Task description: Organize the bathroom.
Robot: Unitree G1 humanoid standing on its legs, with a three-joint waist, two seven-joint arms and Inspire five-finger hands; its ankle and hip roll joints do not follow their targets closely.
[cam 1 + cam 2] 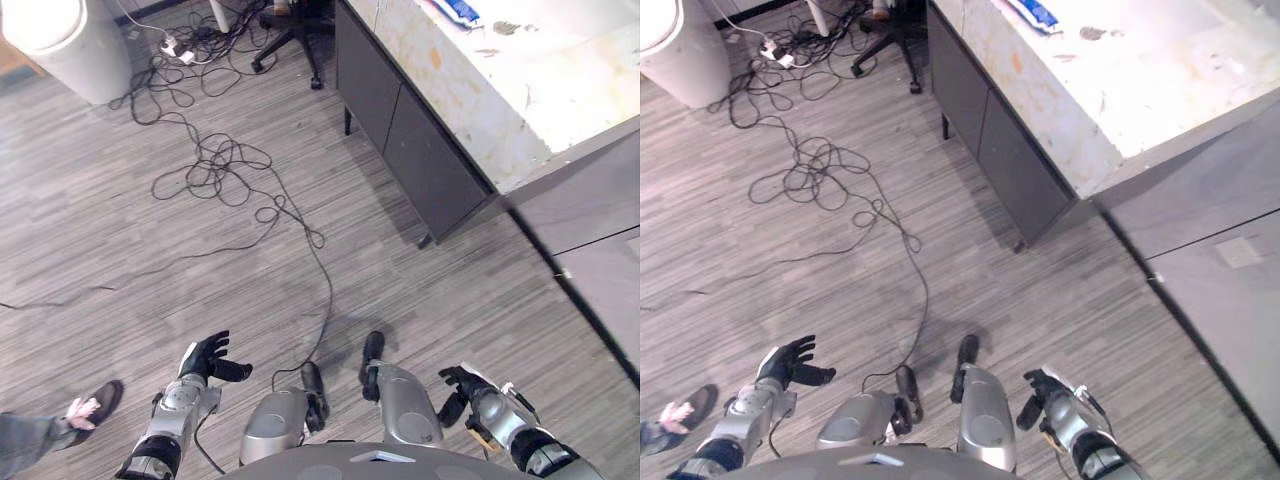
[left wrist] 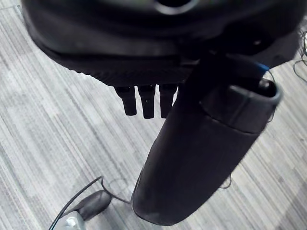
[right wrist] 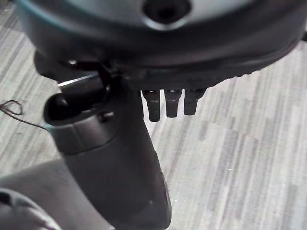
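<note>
My left hand (image 1: 205, 358) hangs low over the grey wood-look floor at the lower left, fingers straight and spread, holding nothing; in the left wrist view its thumb (image 2: 201, 158) and fingers (image 2: 146, 100) stand over bare floor. My right hand (image 1: 462, 388) hangs at the lower right, fingers relaxed and empty, and its thumb (image 3: 115, 163) shows in the right wrist view. A pale marbled counter (image 1: 500, 80) on dark cabinets (image 1: 410, 140) stands ahead to the right, with a blue and white item (image 1: 455, 10) lying on its far end.
A tangle of black cables (image 1: 215, 170) runs across the floor ahead. A white toilet stands at the far left, a chair base (image 1: 290, 40) behind. A person's shoe (image 1: 92, 407) is close at my left. A grey wall stands right of the counter.
</note>
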